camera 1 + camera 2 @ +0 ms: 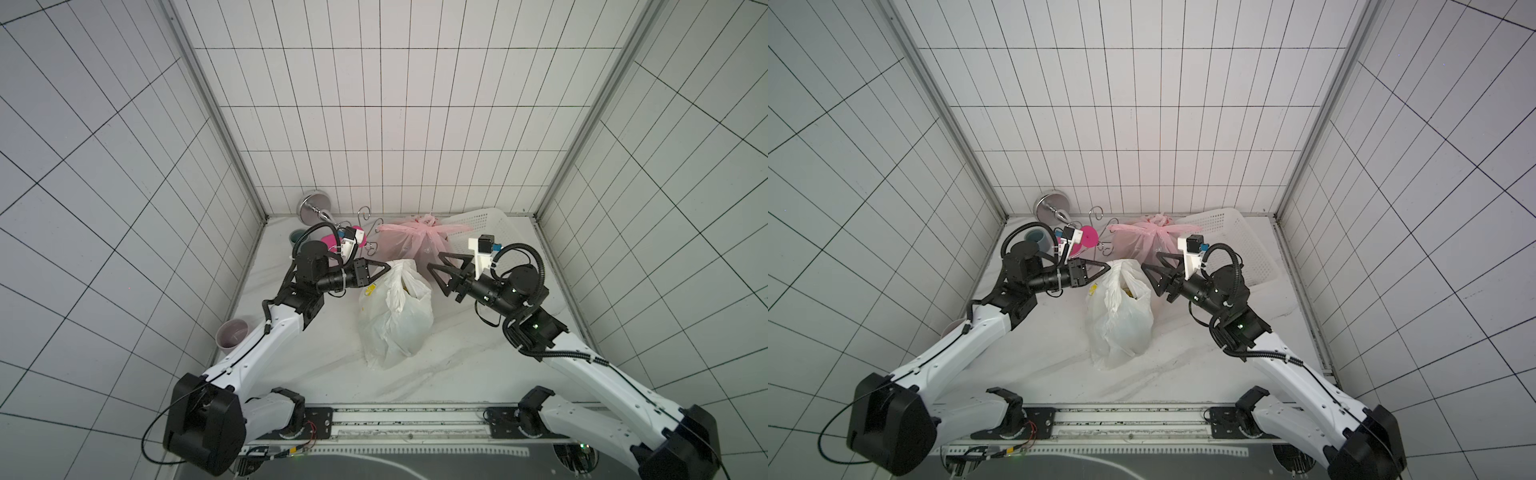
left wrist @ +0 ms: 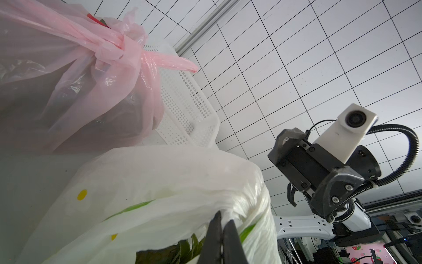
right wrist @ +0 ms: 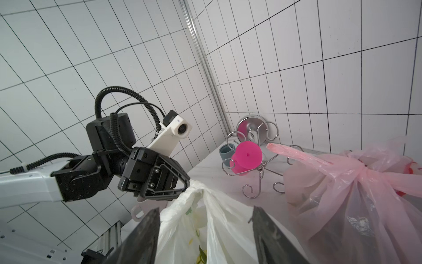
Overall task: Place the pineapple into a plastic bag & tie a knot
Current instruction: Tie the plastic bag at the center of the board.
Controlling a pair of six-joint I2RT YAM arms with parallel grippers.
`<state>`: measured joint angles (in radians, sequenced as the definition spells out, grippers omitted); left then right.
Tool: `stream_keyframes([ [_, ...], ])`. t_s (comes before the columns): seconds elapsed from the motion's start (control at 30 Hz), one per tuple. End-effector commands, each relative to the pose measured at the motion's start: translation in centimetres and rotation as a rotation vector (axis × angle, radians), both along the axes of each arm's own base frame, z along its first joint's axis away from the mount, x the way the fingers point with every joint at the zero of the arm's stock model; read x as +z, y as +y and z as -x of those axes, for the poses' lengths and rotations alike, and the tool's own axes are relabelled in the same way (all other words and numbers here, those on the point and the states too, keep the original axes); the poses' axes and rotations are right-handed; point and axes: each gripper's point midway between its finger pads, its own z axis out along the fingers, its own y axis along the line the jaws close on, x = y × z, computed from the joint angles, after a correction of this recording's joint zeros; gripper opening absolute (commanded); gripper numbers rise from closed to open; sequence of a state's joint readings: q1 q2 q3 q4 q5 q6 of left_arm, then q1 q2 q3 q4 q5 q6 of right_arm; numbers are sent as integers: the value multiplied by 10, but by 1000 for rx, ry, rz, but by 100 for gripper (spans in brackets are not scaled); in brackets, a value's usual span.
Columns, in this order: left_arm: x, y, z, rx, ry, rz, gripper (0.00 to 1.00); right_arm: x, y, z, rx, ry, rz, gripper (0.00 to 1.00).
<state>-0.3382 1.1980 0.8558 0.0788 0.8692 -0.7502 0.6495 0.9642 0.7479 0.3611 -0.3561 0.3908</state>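
A white plastic bag [image 1: 395, 320] [image 1: 1121, 324] stands at the middle of the table. Its mouth shows the yellow of the pineapple [image 1: 409, 289] [image 1: 1129, 291], and the green leaves [image 2: 182, 249] show in the left wrist view. My left gripper [image 1: 388, 264] [image 1: 1108, 266] [image 2: 225, 217] is shut on the bag's gathered upper left edge and holds it up. Just right of the bag's top, my right gripper [image 1: 435, 259] [image 1: 1151, 258] [image 3: 206, 208] is open; bag film [image 3: 217, 228] lies beyond its spread fingers, untouched by them.
Behind the white bag sits a knotted pink bag [image 1: 409, 243], with a white perforated basket [image 1: 490, 228] at the back right. A wire hook stand [image 1: 365, 232], a pink cup [image 1: 332, 241] and a grey-blue cup [image 1: 298, 237] stand back left. A lilac cup [image 1: 232, 334] sits by the left arm.
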Motion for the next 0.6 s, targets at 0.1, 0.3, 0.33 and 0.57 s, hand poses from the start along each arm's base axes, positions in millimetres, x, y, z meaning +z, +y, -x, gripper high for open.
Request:
stream_keyframes([
  [0.1, 24, 1, 0, 6, -71, 11, 0, -10, 45, 25, 101, 172, 152, 59],
  [0.3, 23, 1, 2, 3, -71, 8, 0, -32, 66, 40, 142, 239, 197, 58],
  [0.33, 23, 1, 3, 2, -71, 8, 0, -34, 67, 41, 146, 246, 199, 58],
  [0.57, 23, 2, 6, 4, -75, -1, 0, -30, 76, 48, 199, 226, 172, 30],
])
